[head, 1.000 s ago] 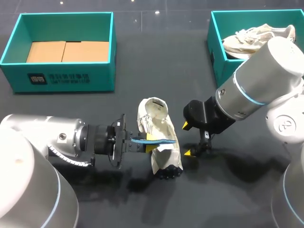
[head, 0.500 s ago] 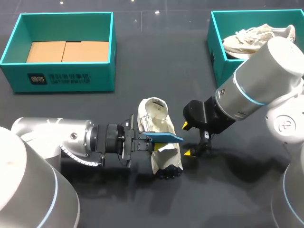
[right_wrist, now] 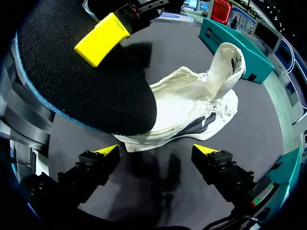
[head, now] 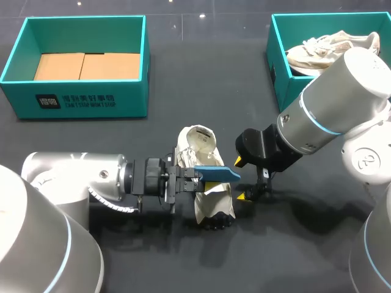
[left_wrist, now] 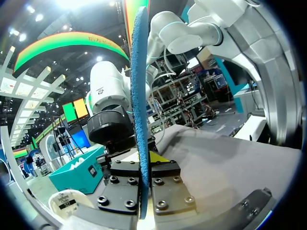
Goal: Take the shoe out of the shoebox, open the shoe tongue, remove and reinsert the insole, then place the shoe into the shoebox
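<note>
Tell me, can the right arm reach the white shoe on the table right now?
Probably yes. The right gripper is open, and the white shoe lies just ahead of its fingers with nothing between. The insole in the left gripper hangs over the shoe, leaving its side free.

Insole [right_wrist: 86,81] – black woven cloth face, rough matt grain; blue foam rim. Shoe [right_wrist: 192,103]: off-white cloth, soft, matt. Left gripper [left_wrist: 144,160] blocks – black metal, dull sheen, dark screw heads. Right gripper [right_wrist: 158,153] tips yellow matt plastic. Left arm shell [head: 73,183] smooth satin silver. Table [head: 183,91] dark, matt. Shoebox [head: 85,101] teal card, brown cardboard floor.
</note>
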Robot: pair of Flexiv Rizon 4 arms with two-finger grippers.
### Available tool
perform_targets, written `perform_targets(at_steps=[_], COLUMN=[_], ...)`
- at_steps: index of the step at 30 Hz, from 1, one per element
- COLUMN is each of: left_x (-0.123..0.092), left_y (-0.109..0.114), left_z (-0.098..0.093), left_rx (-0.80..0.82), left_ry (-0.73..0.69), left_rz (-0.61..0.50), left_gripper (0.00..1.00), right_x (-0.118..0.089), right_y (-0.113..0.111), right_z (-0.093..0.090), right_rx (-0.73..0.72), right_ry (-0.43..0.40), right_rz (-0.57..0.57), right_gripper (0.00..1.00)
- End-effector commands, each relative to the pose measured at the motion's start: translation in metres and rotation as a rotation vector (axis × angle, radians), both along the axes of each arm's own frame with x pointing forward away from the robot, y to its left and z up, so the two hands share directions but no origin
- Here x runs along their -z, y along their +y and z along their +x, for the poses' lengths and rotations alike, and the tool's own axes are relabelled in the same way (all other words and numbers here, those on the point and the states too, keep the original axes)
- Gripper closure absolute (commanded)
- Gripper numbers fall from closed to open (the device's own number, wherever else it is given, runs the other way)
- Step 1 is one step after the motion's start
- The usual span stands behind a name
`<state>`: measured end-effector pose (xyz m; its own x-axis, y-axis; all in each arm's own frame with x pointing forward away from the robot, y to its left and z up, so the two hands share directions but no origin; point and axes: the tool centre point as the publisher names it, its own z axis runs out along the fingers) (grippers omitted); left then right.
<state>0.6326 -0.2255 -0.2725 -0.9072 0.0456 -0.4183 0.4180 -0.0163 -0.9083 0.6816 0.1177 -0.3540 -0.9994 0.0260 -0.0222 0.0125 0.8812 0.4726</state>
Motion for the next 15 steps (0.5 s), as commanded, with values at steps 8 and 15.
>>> perform_targets(at_steps=[8,15], left_x=[0.014,0.021], left_y=[-0.001,-0.001], left_z=[0.009,0.015], left_rx=[-0.033,-0.053], left_ry=[0.021,0.028], left_rz=[-0.005,-0.007], left_gripper=[1.0,1.0], right_x=[0.001,0.001], right_y=[0.0,0.0], right_z=[-0.001,-0.001], right_rx=[0.001,0.001], right_ry=[-0.001,-0.001], right_rz=[0.0,0.0], right_gripper=[0.0,0.0])
